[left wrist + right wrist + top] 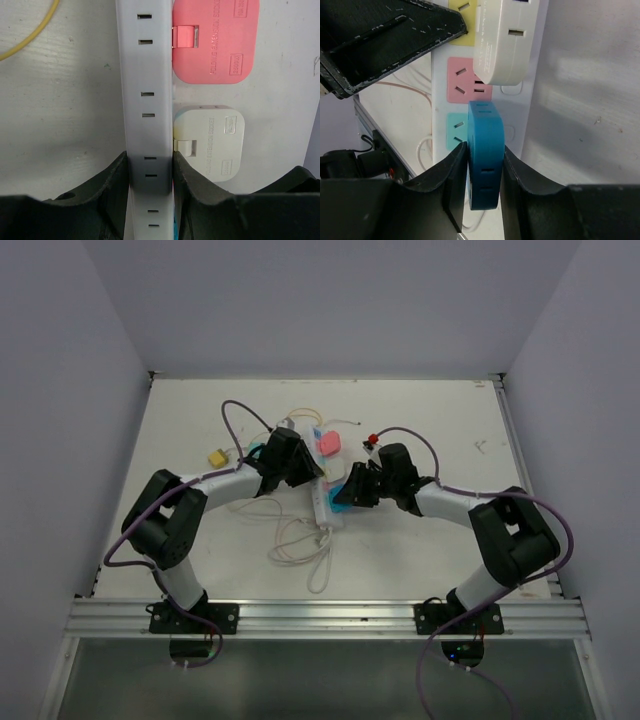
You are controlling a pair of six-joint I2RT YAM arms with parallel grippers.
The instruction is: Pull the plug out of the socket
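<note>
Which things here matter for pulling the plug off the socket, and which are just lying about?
In the job: power strip, blue plug, left gripper clamping the strip, right gripper clamping the plug.
Lying about: pink adapter, white adapter, yellow block, yellow cable.

The socket (147, 100) is plain white along its side, patterned with pairs of short dark slots. On its top, the yellow face (461, 9), pink face (462, 82) and teal face (455, 132) run in a pastel row. The blue plug (485, 160) on the socket is a deep, even blue with small dark slots. Beside the socket sit a coral-pink plug (215, 45) with lettering in its own colour and an off-white plug (210, 145). My left gripper (149, 175) and right gripper (484, 170) are matte black, flecked with pale scuffs. The table (430, 410) under the socket is white. Left of the socket lie a yellow cord (30, 35) and a yellow block (216, 457). My arm cables (235, 415) are purple.
</note>
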